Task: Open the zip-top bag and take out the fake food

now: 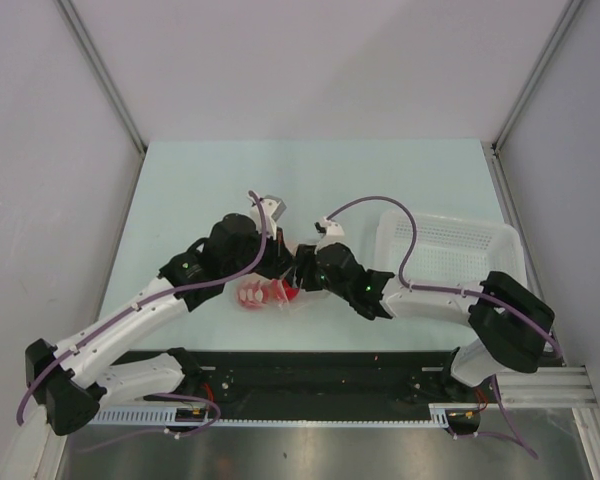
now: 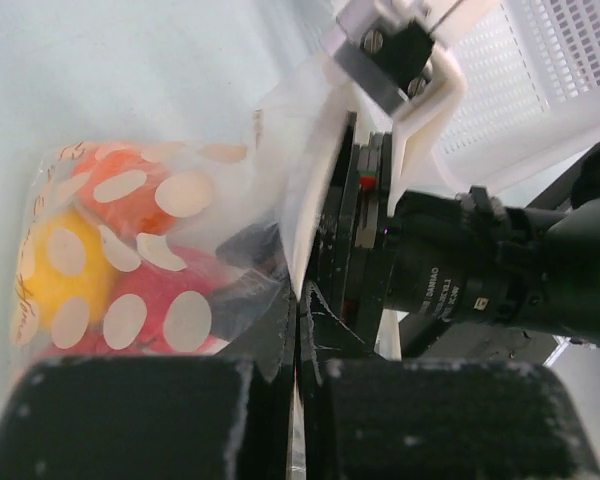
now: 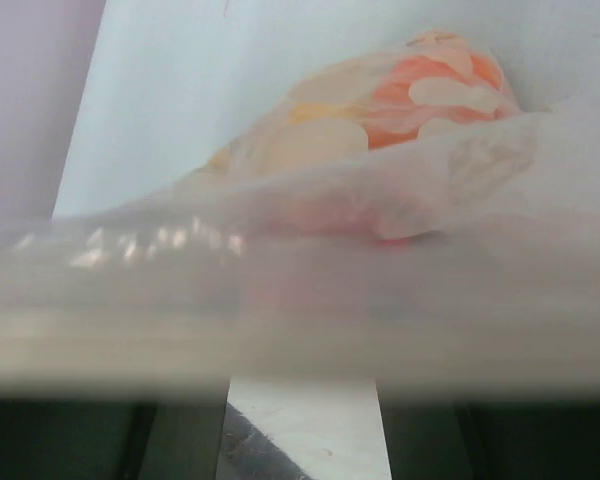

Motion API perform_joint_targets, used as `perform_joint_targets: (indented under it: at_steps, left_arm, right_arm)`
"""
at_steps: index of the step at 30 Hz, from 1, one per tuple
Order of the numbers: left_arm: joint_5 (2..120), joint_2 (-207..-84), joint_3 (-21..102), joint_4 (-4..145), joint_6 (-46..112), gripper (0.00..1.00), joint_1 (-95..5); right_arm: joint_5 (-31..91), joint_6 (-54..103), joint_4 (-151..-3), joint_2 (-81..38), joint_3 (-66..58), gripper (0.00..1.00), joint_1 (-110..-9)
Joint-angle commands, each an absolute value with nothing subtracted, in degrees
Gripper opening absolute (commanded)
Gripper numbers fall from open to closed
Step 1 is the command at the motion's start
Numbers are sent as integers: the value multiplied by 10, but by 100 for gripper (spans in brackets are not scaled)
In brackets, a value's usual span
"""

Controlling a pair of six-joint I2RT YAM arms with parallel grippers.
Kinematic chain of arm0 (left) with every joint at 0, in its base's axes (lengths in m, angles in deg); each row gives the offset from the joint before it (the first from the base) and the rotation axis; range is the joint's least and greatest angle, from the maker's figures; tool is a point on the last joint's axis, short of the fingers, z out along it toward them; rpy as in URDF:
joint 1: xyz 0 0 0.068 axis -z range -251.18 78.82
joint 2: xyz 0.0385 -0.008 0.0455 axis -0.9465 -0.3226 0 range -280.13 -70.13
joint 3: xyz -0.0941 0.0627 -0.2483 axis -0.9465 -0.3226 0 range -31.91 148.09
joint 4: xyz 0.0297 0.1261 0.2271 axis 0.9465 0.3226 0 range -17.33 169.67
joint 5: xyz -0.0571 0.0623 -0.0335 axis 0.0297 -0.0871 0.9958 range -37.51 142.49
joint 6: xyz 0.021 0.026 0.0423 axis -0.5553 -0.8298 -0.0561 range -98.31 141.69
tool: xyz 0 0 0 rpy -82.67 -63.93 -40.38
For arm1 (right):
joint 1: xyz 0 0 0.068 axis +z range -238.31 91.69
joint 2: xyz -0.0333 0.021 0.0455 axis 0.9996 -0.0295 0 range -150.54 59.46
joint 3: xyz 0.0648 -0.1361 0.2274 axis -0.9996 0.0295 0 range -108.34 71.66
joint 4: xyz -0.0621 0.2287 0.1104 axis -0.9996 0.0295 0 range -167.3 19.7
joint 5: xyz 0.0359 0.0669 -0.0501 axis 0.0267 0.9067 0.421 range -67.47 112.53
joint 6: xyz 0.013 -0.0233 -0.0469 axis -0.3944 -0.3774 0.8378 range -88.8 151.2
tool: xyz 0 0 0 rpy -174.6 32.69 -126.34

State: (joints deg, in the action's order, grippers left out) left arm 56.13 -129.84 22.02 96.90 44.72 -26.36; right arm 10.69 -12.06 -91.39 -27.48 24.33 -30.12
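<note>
The zip-top bag lies at the table's middle, clear with white dots. The fake food is inside it: an orange ball, a yellow one and a red one. My left gripper is shut on the bag's plastic edge. It meets my right gripper nose to nose above the bag's right end. In the right wrist view the bag's rim lies blurred across the fingertips. The right fingers stand apart, with table showing between them.
A white perforated basket stands at the right of the table, just behind the right arm, and also shows in the left wrist view. The black base rail runs along the near edge.
</note>
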Motion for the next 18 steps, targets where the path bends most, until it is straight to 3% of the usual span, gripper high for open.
perform_joint_targets:
  at_steps: [1,15,18]
  left_arm:
    - [606,-1299,207,901,484,0,-262]
    - [604,-1332,199,873,514,0,-227]
    - [604,-1333,193,864,523,0,-217]
  right_arm:
    - [113,-120,-1015,-306,285,59,-300]
    - [126,-75,-1135,-414,296,87,-292]
    - [131,-69,-1153,-448,286,87,-292]
